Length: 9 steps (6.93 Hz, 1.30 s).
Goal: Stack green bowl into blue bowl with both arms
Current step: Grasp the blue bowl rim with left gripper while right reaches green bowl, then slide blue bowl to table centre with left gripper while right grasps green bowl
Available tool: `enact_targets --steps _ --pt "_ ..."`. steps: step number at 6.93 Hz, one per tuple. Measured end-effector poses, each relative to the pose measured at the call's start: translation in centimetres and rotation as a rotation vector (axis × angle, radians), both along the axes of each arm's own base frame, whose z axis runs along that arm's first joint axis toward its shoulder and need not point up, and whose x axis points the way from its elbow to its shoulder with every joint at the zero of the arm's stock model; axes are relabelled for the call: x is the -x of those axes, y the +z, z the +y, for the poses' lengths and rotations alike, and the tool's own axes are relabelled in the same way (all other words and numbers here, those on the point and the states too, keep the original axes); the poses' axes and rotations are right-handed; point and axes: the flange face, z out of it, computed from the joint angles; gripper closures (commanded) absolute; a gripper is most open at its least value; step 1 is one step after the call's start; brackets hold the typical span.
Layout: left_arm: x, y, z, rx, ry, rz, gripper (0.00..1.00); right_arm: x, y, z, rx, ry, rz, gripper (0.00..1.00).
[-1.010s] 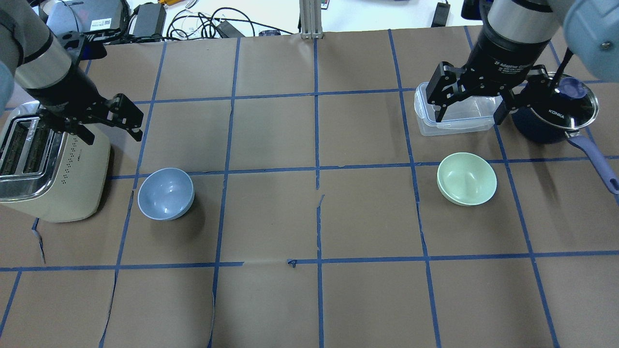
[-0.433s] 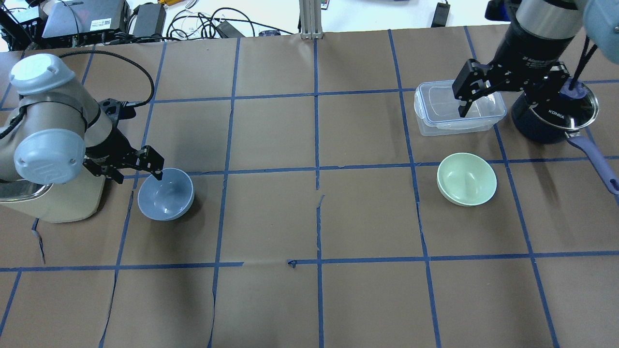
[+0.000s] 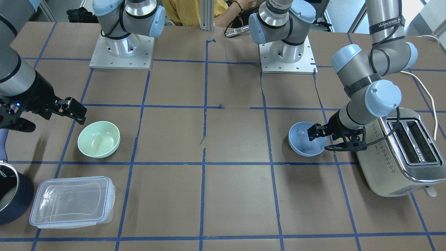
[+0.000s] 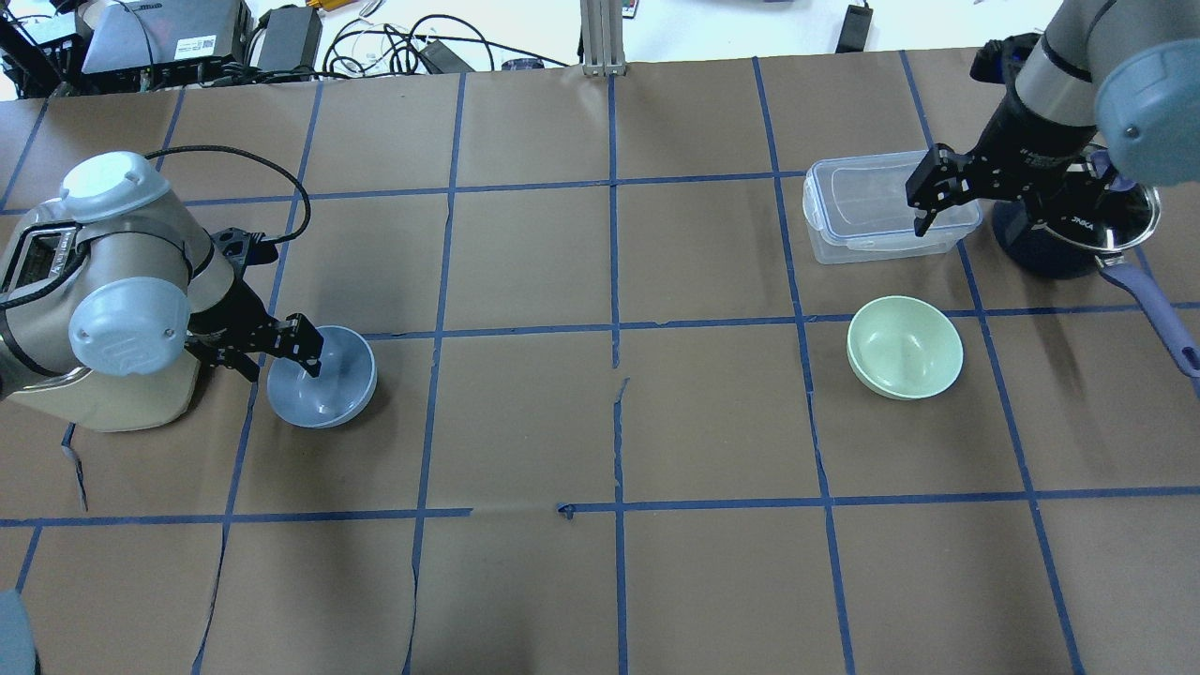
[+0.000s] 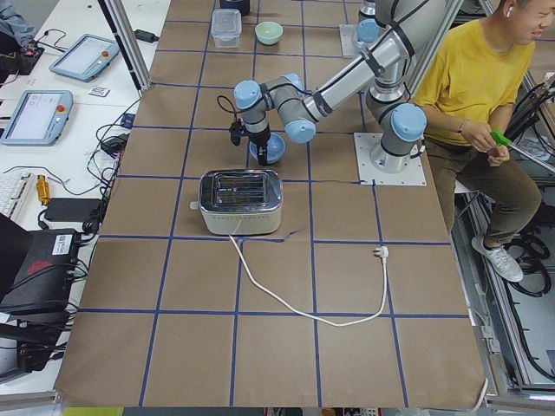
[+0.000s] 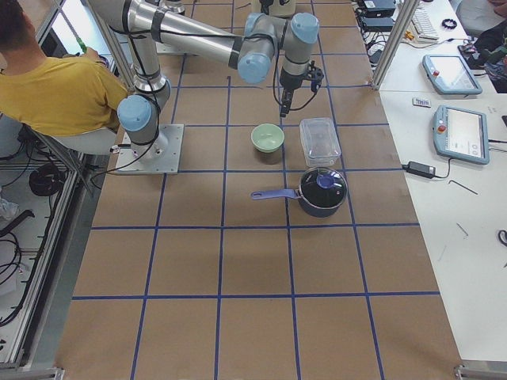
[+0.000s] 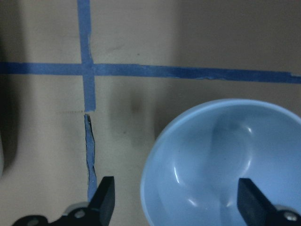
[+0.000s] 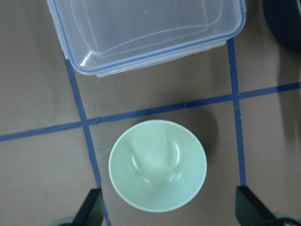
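The blue bowl (image 4: pixel 323 380) stands upright on the left of the table, next to the toaster. My left gripper (image 4: pixel 279 354) is open and low at its left rim. In the left wrist view (image 7: pixel 176 202) one finger is inside the blue bowl (image 7: pixel 225 160) and the other outside. The green bowl (image 4: pixel 905 359) stands upright and alone on the right. My right gripper (image 4: pixel 994 208) is open and empty, raised behind the green bowl over the clear container and pot. The right wrist view (image 8: pixel 171 209) looks down on the green bowl (image 8: pixel 157 165).
A cream toaster (image 4: pixel 112 403) stands right beside the blue bowl and my left arm. A clear lidded container (image 4: pixel 858 211) and a dark blue pot (image 4: pixel 1050 248) with a long handle (image 4: pixel 1158 314) stand behind the green bowl. Blue tape lines grid the brown table.
My left arm has swung down from above the toaster, so its open gripper now straddles the blue bowl's rim. My right gripper has drawn back to the right. Neither bowl has moved.
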Motion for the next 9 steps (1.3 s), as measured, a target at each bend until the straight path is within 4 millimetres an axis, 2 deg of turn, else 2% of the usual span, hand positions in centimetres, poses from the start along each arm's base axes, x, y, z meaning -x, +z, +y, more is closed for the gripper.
enact_targets --steps 1,2,3,4,5,6,7,9 --pt "0.0 -0.6 -0.1 0.005 -0.024 0.029 1.00 0.4 -3.2 0.3 0.035 -0.007 0.008 0.00" --pt "0.3 -0.7 -0.3 0.012 -0.047 0.056 1.00 0.4 -5.6 0.7 0.047 -0.012 0.010 0.00" --pt "0.9 -0.3 -0.3 0.021 -0.056 0.077 1.00 0.5 -7.4 1.0 0.037 -0.017 0.009 0.00" --pt "2.4 0.8 -0.5 0.031 -0.055 0.112 1.00 0.9 -8.6 1.1 0.021 -0.026 0.006 0.00" --pt "5.4 2.5 -1.1 0.035 -0.048 0.143 1.00 1.8 -9.8 1.1 0.001 -0.043 0.001 0.00" --pt "9.8 4.1 -1.7 0.036 -0.030 0.149 1.00 2.6 -10.9 1.3 -0.021 -0.061 -0.005 0.00" --pt "14.9 4.9 -1.9 0.034 -0.012 0.147 1.00 3.0 -11.9 1.8 -0.040 -0.072 -0.013 0.00" --pt "24.5 5.0 -0.5 0.052 -0.001 0.131 1.00 3.0 -13.9 2.7 -0.056 -0.078 -0.018 0.00"
